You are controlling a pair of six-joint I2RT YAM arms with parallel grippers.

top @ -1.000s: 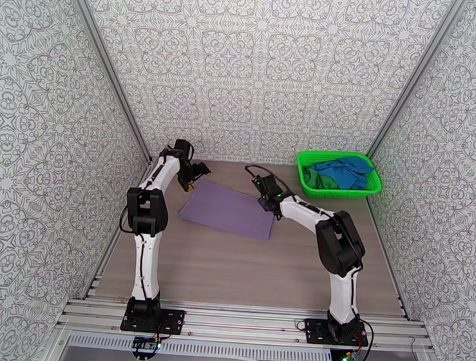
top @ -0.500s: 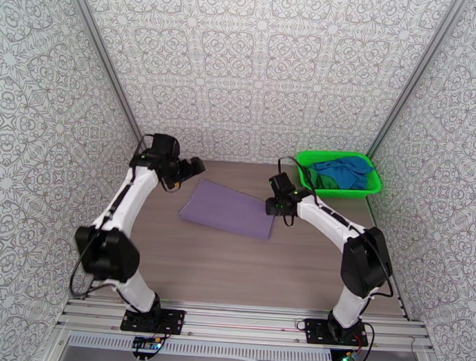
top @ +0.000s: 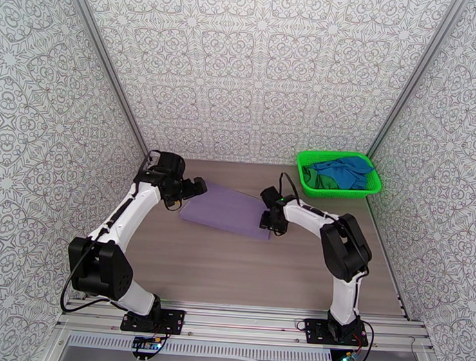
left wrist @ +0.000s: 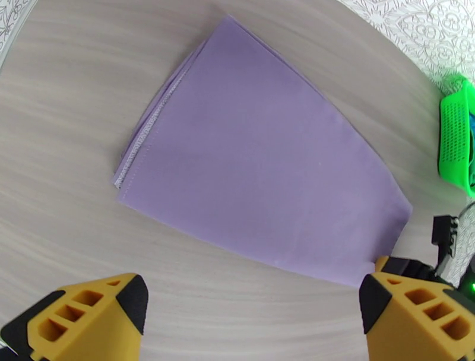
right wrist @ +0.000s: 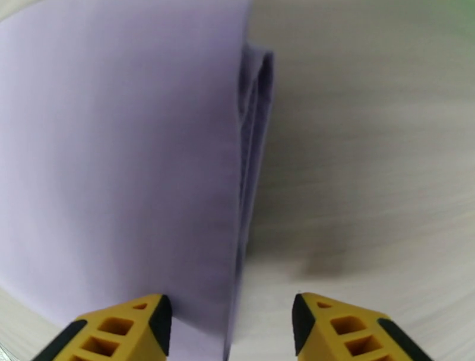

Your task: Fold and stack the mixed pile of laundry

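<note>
A lavender-grey garment (top: 226,209) lies folded flat in a rectangle at mid-table, its layered edges showing in the left wrist view (left wrist: 261,178). My left gripper (top: 195,188) hovers open over its far-left corner, the yellow fingertips (left wrist: 127,300) wide apart with nothing between them. My right gripper (top: 271,222) is low at the garment's right edge, open, its fingers (right wrist: 157,317) straddling the folded edge (right wrist: 246,178). The bright blue garment (top: 347,170) and the dark green one (top: 315,179) lie bunched in the basket.
The bright green mesh basket (top: 340,192) stands at the back right corner, its wall also in the left wrist view (left wrist: 454,136). Patterned walls close the table on three sides. Bare wood table (top: 232,268) stretches in front of the lavender garment.
The right gripper has dropped and moved toward me to the garment's right edge. The left gripper has shifted slightly right and down over the far-left corner. The garment has not moved.
</note>
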